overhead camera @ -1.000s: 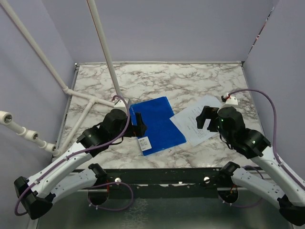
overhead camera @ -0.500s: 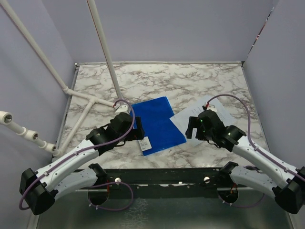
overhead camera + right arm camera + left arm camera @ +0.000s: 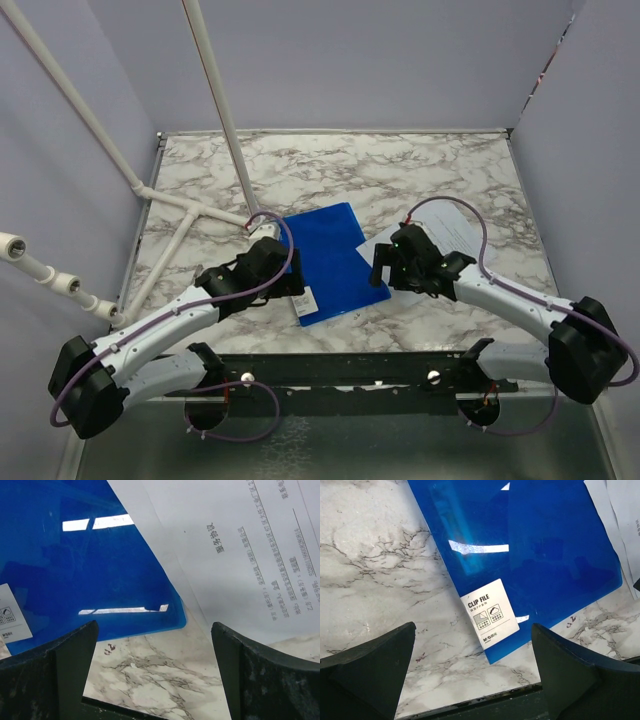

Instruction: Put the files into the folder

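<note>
Marbled tabletop (image 3: 400, 170) fills the overhead view, walled in pale lilac, with white pipes (image 3: 215, 100) slanting down to its left edge. From up here I see the folder (image 3: 330, 255) lying flat and closed around the middle of the tabletop, turned at an angle, its white label (image 3: 305, 300) at the corner nearest the near edge. Just to its right, the files (image 3: 450, 225) lie flat, partly under my right arm. My left gripper (image 3: 297, 275) hangs over the folder's left edge near the label, and my right gripper (image 3: 381, 268) over its near right corner; both have their jaws spread wide and hold nothing. Through the left wrist camera, the fingers (image 3: 375, 675) stand well apart above the marble, and the label, printed CLIP FILE, sits between them, with a sliver of the sheets at the top right. Through the right wrist camera, the fingers (image 3: 65, 665) are likewise apart, framing the folder's rounded corner, where the printed sheets meet its edge; I cannot tell which lies on top.
</note>
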Controlling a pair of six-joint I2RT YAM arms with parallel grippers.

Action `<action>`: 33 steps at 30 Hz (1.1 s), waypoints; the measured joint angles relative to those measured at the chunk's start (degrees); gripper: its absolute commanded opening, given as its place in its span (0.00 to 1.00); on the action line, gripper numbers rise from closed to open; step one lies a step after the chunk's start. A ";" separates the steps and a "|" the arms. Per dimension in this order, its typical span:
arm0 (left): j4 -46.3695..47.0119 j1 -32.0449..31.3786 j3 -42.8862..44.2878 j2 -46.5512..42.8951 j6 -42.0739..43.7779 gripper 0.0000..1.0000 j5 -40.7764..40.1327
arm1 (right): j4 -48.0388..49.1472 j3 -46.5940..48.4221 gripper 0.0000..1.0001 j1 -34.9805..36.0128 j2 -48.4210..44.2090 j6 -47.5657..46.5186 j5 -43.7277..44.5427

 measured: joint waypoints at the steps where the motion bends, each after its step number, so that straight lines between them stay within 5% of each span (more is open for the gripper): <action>1: 0.13 0.00 -0.15 0.24 -0.02 0.99 -0.02 | 0.52 0.35 1.00 0.00 1.09 -0.02 -0.15; 17: 2.19 0.00 -2.60 4.66 -1.51 0.99 -0.09 | 11.15 7.41 1.00 0.00 18.25 -0.52 -6.34; 33: 7.93 0.00 -4.44 15.93 -2.16 0.99 -0.20 | 13.53 7.67 1.00 0.00 20.63 -0.63 -7.67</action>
